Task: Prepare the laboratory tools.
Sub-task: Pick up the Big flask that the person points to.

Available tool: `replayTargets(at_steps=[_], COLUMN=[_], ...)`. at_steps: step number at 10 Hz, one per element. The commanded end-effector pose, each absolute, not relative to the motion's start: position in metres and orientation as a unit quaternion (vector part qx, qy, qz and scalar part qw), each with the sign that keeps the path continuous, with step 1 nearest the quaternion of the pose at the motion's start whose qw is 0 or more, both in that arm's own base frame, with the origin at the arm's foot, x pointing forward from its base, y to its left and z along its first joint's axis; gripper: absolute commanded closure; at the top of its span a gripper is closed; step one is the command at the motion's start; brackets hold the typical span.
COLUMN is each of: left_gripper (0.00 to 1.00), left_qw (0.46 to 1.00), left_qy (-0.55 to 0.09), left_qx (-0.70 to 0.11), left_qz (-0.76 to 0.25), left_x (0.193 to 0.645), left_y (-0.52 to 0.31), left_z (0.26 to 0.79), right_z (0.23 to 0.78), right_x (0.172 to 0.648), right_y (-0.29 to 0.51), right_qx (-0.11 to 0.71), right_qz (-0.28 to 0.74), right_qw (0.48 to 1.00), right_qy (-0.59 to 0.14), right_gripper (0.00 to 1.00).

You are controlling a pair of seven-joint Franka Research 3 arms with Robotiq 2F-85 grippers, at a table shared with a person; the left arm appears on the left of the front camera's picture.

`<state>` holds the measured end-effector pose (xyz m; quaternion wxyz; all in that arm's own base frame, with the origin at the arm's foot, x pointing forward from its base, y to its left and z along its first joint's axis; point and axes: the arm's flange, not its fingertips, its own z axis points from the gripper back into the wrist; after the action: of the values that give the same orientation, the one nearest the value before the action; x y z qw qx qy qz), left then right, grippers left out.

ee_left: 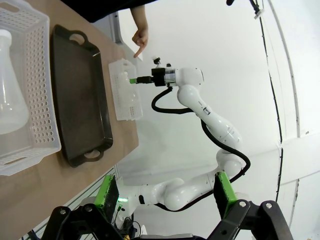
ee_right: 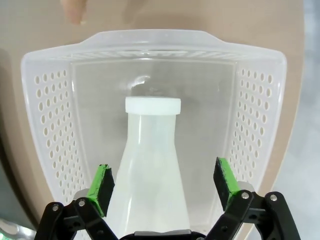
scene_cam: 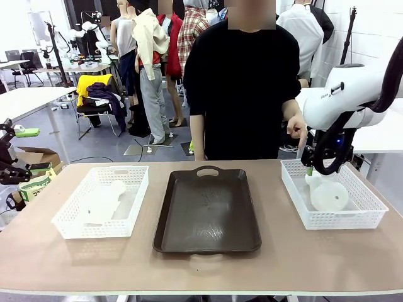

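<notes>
1. Two frosted-white conical flasks, each with a wide base and a narrow neck. The right flask (scene_cam: pixel 329 195) lies on its side in the right basket (scene_cam: pixel 371 217), at 3 o'clock of the brown tray (scene_cam: pixel 208 211). The left flask (scene_cam: pixel 104 201) lies in the left basket (scene_cam: pixel 69 223), at 9 o'clock.
2. Right gripper (ee_right: pixel 164 181) – jaws wide apart and straddling the right flask's body. One green pad (ee_right: pixel 102 182) is just beside the flask wall and the other stands apart; nothing is gripped.
3. Left gripper (ee_left: pixel 166 195) – jaws spread, holding nothing, well apart from the baskets.
4. Perforated walls ring the right flask with room on each side. A person's hand (scene_cam: pixel 296 129) points down at the basket's 12 o'clock rim. A strip of bare table (scene_cam: pixel 271 207) separates basket and tray.
</notes>
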<state>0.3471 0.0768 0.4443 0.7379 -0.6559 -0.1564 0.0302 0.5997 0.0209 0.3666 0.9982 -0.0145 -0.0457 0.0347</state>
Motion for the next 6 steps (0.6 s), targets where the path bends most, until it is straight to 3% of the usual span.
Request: replayTargets(at_steps=[1, 6], left_gripper=[0.0, 0.0], left_qw=[0.737, 0.737], left_qy=[-0.156, -0.156], left_qx=[-0.657, -0.657], left_qz=[0.024, 0.024], left_x=[0.345, 0.345], left_y=[0.078, 0.078], left_z=[0.445, 0.445], right_z=[0.364, 0.345], right_x=[0.608, 0.621], right_y=[0.026, 0.026], right_qx=[-0.019, -0.001], right_qz=[0.011, -0.015], right_qw=[0.999, 1.0], right_qy=[-0.037, -0.014], right_gripper=[0.0, 0.0])
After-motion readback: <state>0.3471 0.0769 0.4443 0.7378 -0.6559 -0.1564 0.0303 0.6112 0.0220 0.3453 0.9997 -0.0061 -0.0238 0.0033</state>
